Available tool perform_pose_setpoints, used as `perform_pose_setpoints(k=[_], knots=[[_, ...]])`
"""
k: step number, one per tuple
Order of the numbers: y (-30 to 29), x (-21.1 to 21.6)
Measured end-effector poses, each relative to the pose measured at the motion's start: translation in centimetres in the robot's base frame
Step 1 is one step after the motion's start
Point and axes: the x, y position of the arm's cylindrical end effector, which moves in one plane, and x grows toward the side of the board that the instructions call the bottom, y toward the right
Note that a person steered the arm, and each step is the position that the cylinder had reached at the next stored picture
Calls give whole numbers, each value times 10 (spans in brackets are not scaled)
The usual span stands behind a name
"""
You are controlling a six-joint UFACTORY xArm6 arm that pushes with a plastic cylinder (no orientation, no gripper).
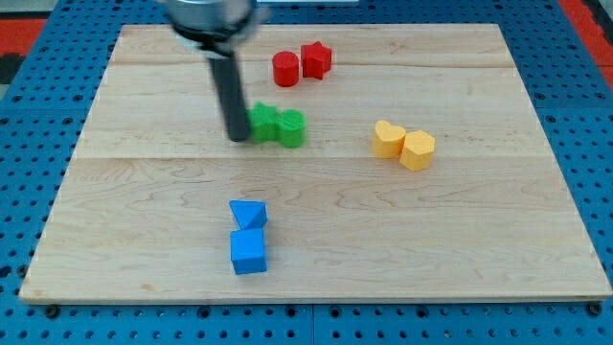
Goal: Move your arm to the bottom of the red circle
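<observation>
Our rod has no jaws and holds nothing; my tip (pixel 237 137) rests on the wooden board (pixel 479 240), touching the left side of the green blocks (pixel 277 125). The red circle (pixel 285 69) sits at about one o'clock from it, beside the red star (pixel 316 59). We think the tip must go around the green pair, because they lie under the circle.

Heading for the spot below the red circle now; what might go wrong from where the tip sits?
1. My tip sits against the left green block; sweeping right would shove the green pair.
2. The red circle touches the red star; overshooting upward could push both.
</observation>
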Motion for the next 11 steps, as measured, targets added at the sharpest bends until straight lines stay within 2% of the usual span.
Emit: perform_pose_setpoints(k=[1,2,3,8,11], knots=[[-59,22],[-38,53],[21,63],[37,62],[53,40]])
